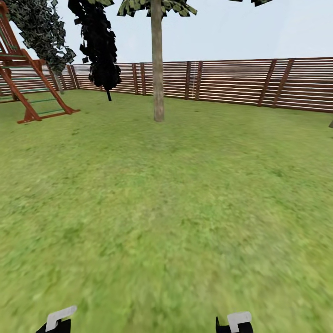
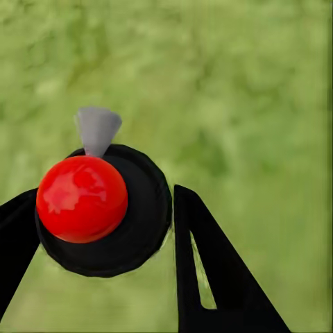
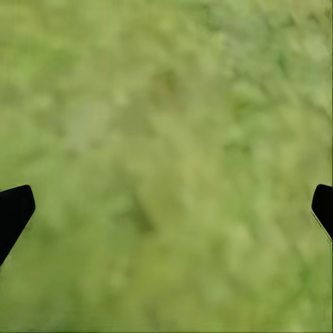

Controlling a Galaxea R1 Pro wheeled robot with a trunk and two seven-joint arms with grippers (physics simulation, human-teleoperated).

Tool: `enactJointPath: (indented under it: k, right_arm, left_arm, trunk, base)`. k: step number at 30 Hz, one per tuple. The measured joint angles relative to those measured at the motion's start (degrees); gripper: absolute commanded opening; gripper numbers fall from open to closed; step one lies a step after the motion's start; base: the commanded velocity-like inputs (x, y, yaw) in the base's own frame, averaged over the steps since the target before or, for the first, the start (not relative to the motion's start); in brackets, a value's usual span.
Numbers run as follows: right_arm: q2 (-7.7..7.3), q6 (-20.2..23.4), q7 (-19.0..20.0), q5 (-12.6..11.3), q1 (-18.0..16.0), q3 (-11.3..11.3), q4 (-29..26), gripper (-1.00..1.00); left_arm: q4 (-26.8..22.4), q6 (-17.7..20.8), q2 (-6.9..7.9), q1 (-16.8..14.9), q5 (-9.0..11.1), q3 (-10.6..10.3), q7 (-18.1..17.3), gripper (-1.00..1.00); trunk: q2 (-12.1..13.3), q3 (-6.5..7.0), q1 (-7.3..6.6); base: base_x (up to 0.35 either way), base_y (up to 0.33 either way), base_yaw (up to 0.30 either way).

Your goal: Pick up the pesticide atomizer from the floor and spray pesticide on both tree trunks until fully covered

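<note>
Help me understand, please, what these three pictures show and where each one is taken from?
These are simulator renders from a wheeled, two-armed robot. The large picture is from its head camera, looking across a grass lawn toward a bare tree trunk, a wooden slat fence and a red climbing frame. The other two are from cameras on the wrists, looking down along each claw. The left claw is closed around the atomizer, a black object with a red ball top and a grey nozzle. The right claw is open and empty above grass.

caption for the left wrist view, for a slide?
Left gripper shut on the atomizer, its red cap and grey nozzle seen from above, over blurred grass.
</note>
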Motion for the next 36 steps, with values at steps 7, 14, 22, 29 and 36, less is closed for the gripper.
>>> enactJointPath:
  k: [7, 14, 22, 29, 36]
  right_arm:
    - [0.00, 0.00, 0.00, -0.02, 0.00, 0.00, 0.01, 1.00]
    - [0.00, 0.00, 0.00, 0.00, 0.00, 0.00, -0.01, 1.00]
    - [0.00, 0.00, 0.00, 0.00, 0.00, 0.00, 0.01, 1.00]
    - [0.00, -0.02, 0.00, -0.01, 0.00, 0.00, -0.01, 1.00]
    - [0.00, 0.00, 0.00, 0.00, 0.00, 0.00, 0.00, 1.00]
  left_arm:
    - [-0.04, 0.00, 0.00, 0.00, 0.00, 0.00, 0.00, -1.00]
    - [-0.06, -0.01, 0.01, 0.00, 0.00, 0.00, 0.00, -1.00]
    - [-0.12, -0.04, 0.00, 0.00, 0.00, 0.00, 0.00, -1.00]
    - [-0.19, -0.04, 0.05, 0.00, 0.00, 0.00, 0.00, -1.00]
    - [-0.17, 0.00, 0.03, 0.00, 0.00, 0.00, 0.00, -1.00]
  trunk:
    - [0.00, 0.00, 0.00]
    - [0.00, 0.00, 0.00]
    - [0.00, 0.00, 0.00]
    - [0.00, 0.00, 0.00]
    - [0.00, 0.00, 0.00]
  base:
    - [0.337, 0.000, 0.000]
    - [0.337, 0.000, 0.000]
    - [0.337, 0.000, 0.000]
    - [0.337, 0.000, 0.000]
    - [0.337, 0.000, 0.000]
